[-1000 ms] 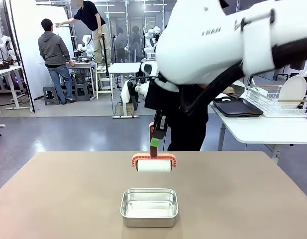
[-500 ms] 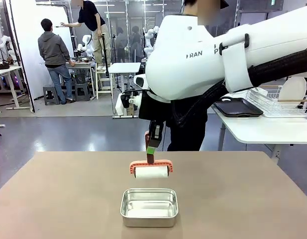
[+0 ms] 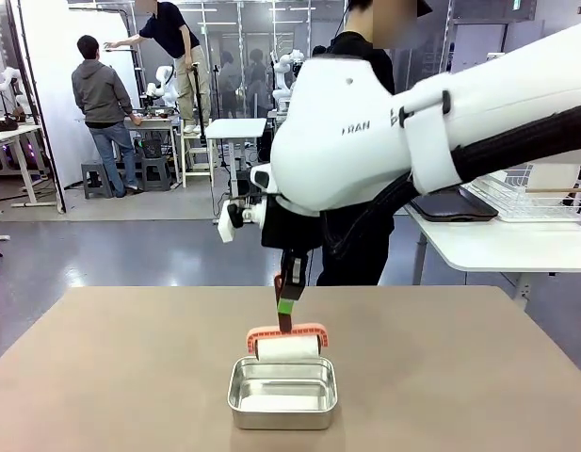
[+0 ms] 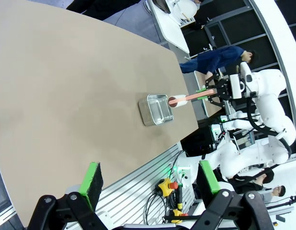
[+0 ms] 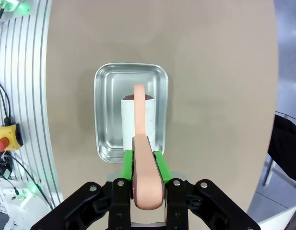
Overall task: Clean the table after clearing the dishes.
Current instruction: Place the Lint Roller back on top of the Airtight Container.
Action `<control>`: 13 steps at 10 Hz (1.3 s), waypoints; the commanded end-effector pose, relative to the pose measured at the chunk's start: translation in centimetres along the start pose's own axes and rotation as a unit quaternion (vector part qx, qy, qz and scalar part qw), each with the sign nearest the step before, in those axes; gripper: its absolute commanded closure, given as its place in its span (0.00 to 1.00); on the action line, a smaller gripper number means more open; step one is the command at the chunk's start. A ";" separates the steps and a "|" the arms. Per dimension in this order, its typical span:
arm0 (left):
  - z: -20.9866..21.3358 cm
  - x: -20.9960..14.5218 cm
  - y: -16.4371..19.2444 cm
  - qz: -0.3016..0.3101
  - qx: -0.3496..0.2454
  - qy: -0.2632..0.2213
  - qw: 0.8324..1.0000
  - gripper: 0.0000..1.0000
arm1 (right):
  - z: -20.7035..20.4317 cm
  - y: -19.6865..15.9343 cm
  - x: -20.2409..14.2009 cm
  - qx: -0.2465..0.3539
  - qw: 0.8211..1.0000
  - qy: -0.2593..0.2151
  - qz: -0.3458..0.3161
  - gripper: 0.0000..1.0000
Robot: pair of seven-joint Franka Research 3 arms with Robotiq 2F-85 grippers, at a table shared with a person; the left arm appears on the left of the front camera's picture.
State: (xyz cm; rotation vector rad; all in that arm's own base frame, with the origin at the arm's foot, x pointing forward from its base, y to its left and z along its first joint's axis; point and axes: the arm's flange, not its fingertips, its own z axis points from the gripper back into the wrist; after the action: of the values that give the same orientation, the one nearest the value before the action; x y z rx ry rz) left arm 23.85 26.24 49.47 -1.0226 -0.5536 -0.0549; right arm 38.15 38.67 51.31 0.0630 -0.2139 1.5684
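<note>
The counter (image 3: 102, 377) at the frame's bottom looks matt and smooth, beige-brown. The pan (image 3: 282, 394) at lower centre is shiny brushed metal. The roller (image 3: 287, 347) above it has a salmon plastic frame and white papery drum.

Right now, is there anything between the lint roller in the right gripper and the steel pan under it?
Nothing visible. The right gripper is shut on the pink handle of the lint roller, and the white roll hangs over the open steel pan, which looks empty in the right wrist view. The table around the pan is bare.

Roller (image 3: 287, 345) above pan (image 3: 282, 393), mid-table (image 3: 102, 377)
</note>
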 end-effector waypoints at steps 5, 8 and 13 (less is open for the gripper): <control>0.2 0.0 -0.1 -0.006 -0.009 -0.007 1.000 0.00 | -5.2 0.3 -1.5 0.014 0.999 -0.044 0.026 0.78; 0.2 0.0 -0.1 -0.006 -0.009 -0.007 1.000 0.00 | -7.5 -0.6 -2.4 0.014 0.998 -0.046 0.029 0.78; 0.2 0.0 -0.1 -0.006 -0.009 -0.007 1.000 0.00 | -9.7 -2.6 -3.4 -0.003 0.997 -0.064 0.038 0.78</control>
State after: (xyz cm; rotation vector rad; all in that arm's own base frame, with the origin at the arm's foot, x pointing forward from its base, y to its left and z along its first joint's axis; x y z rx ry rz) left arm 23.85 26.25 49.47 -1.0225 -0.5537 -0.0548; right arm 41.46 37.57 42.01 0.1303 -0.2767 1.6131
